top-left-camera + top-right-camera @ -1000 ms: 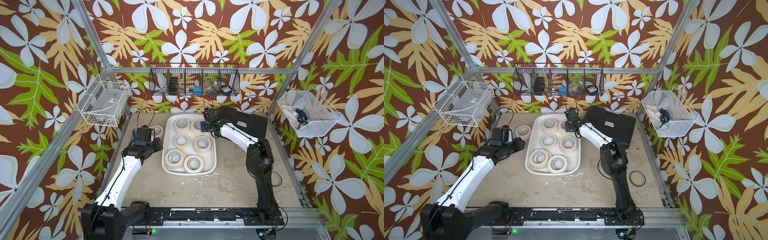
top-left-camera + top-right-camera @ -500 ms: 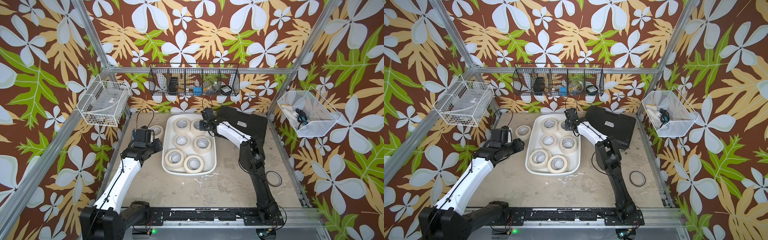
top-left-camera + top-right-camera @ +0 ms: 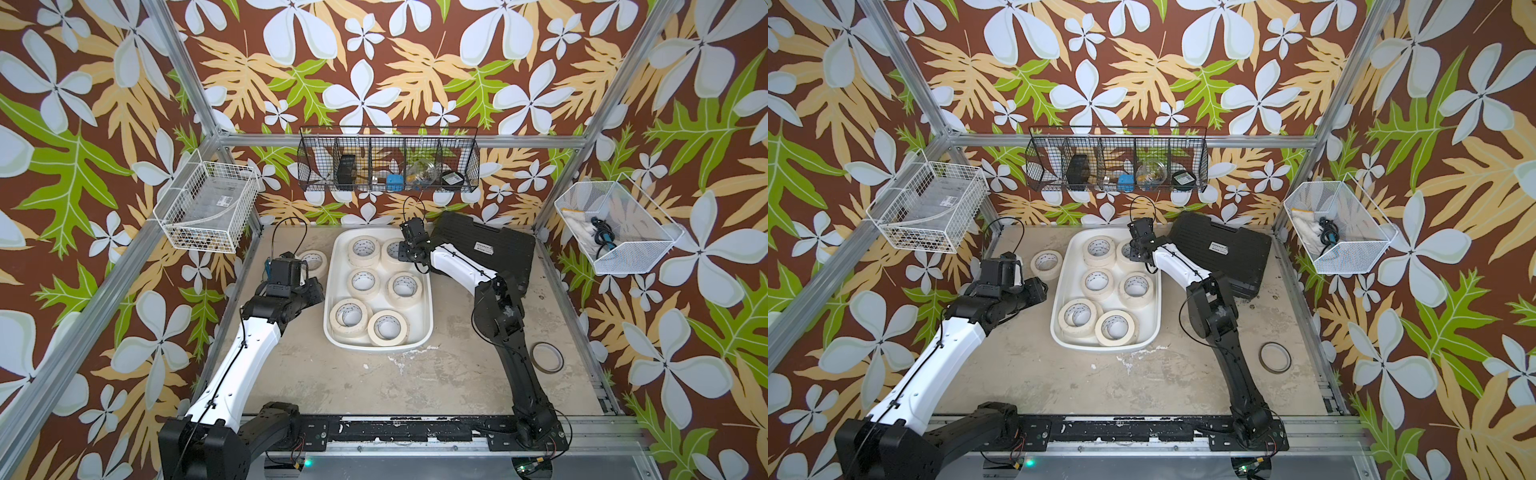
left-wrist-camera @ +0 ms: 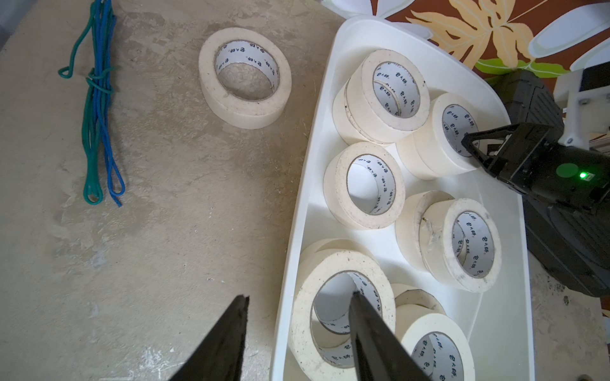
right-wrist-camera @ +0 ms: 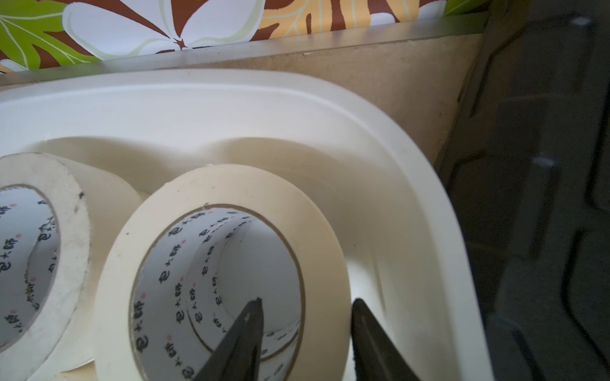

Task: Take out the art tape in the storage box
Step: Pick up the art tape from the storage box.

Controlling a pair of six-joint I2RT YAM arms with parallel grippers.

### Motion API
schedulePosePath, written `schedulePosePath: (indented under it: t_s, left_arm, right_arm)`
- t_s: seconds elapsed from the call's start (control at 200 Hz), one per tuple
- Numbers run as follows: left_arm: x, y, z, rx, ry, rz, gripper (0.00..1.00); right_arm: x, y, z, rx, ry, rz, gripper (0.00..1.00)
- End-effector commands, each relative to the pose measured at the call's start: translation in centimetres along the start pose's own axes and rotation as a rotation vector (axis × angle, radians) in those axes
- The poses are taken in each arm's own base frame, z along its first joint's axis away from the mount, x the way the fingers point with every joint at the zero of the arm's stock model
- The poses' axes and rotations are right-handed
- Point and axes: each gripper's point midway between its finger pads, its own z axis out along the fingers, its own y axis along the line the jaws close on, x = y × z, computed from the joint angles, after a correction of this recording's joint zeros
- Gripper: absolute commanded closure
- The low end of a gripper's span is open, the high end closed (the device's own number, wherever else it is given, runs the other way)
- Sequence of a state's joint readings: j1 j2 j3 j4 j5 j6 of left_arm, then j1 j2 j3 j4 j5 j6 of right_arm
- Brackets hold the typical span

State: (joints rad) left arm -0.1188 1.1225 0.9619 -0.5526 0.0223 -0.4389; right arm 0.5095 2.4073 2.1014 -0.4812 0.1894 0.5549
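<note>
Floral wallpaper in brown, green and white rings a scuffed beige table (image 3: 374,386). Toward its back sits the white storage box (image 3: 376,348), with the art tape (image 4: 340,191) lying flat inside it, several rolls stacked in twos. One more roll (image 4: 211,92) lies on the table just beside the box's left wall, near a bundled blue and green cord (image 4: 97,132). The right end effector (image 5: 307,301) reaches into the box's far right corner, next to a black ribbed case (image 3: 507,249). Its fingers straddle the wall of the top roll (image 5: 231,188) there, one inside the core, one between roll and box wall, and whether they pinch it cannot be told. The left end effector (image 4: 298,297) hovers over the box's left rim, fingers apart and holding nothing
</note>
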Motion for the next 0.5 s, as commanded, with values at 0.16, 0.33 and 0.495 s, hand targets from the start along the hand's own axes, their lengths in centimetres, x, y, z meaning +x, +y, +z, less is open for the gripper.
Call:
schedulePosePath:
  t_s: [0.16,0.33,0.495]
  left_arm:
    - [-0.3,-0.3,-0.2,0.010,-0.005,0.011,0.46]
    - [-1.1,-1.0,-0.7,0.034,-0.019,0.006,0.46]
    - [-2.6,-2.6,-1.7,0.070,-0.044,0.015,0.48]
  right_arm:
    - [-1.6,0.0,-1.6,-0.011,-0.037,0.006,0.76]
    - [-3.2,-0.3,-4.7,-0.039,-0.079,0.009,0.84]
    - [-4.3,-0.3,-8.4,-0.068,-0.122,-0.009,0.89]
